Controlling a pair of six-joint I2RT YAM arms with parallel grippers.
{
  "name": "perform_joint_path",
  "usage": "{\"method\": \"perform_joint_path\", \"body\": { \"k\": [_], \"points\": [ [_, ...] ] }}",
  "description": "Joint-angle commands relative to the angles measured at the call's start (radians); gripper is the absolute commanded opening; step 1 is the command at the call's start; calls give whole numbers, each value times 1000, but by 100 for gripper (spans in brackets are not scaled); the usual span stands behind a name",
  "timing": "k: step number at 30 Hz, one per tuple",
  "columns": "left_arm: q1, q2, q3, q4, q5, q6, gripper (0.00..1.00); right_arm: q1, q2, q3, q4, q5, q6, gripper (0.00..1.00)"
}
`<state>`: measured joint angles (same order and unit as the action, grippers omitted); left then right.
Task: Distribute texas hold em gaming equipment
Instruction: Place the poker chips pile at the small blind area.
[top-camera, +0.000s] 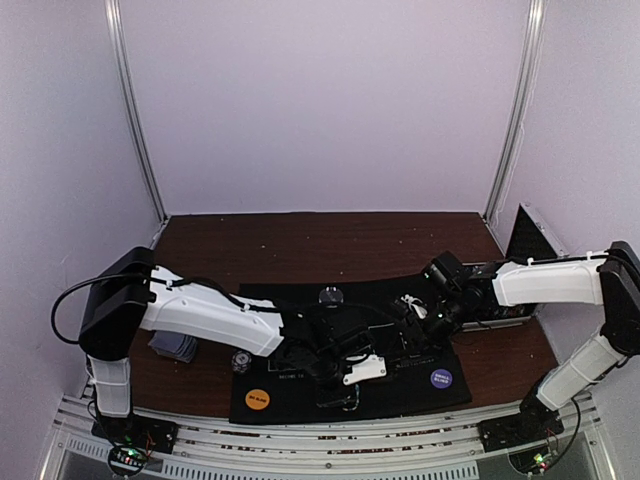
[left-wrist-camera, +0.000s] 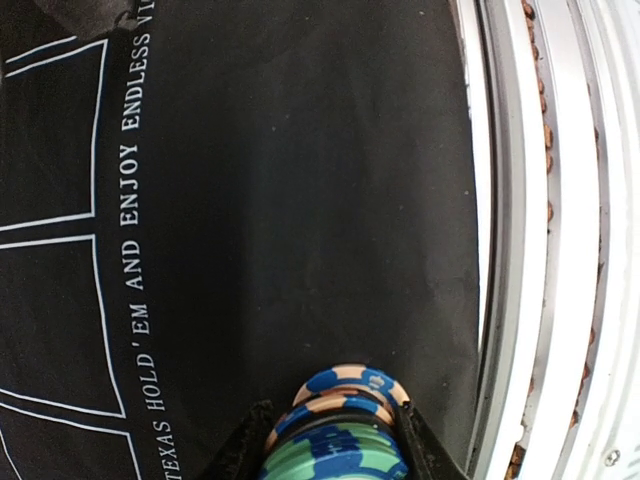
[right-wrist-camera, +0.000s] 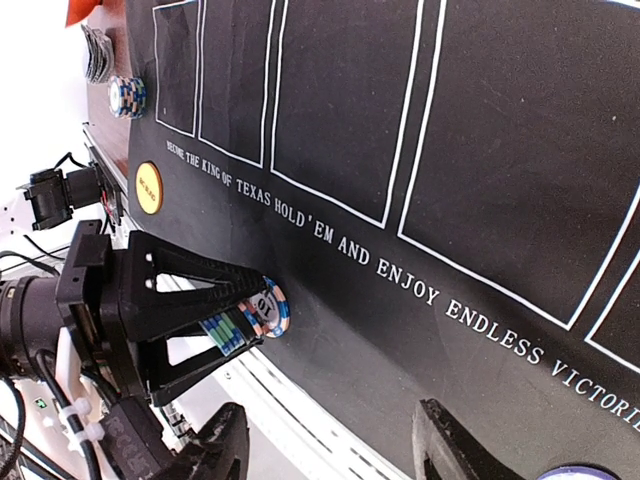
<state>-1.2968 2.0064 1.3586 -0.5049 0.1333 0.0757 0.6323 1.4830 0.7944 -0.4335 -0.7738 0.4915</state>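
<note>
Down at 6 o'clock on the black mat (left-wrist-camera: 250, 250), close to its front edge, clamped tight in the left gripper (left-wrist-camera: 335, 455): a small chip stack (left-wrist-camera: 348, 392), blue, tan and green. Gripped by its sides, one finger each way, most likely to keep every chip in place. Tipped a bit and low over the cloth; cannot tell if touching it. Probably meant for a player's spot by that front edge.

Up at 2 o'clock from that stack, hanging over the mat with fingers wide apart and nothing between them: the right gripper (right-wrist-camera: 335, 450). Out of the way, maybe, to leave room for the drop.

Lying flat on the mat, likely as marks for two seats: an orange disc (top-camera: 258, 398) at 8 o'clock and a purple disc (top-camera: 440, 378) at 4 o'clock. Standing by the 9 o'clock edge: a second chip stack (top-camera: 240, 360). Off the mat, on the table (top-camera: 300, 240) at 9 o'clock: a pile of cards (top-camera: 172, 347), most likely not yet dealt.
</note>
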Motion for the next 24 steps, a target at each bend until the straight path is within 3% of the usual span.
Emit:
{"method": "perform_joint_path", "body": {
  "k": [1, 24],
  "points": [
    [-10, -55, 45, -2, 7, -5, 0, -5, -14, 23, -24, 15, -23, 59],
    [-13, 46, 28, 2, 5, 1, 0, -5, -3, 38, -48, 32, -40, 59]
  ]
}}
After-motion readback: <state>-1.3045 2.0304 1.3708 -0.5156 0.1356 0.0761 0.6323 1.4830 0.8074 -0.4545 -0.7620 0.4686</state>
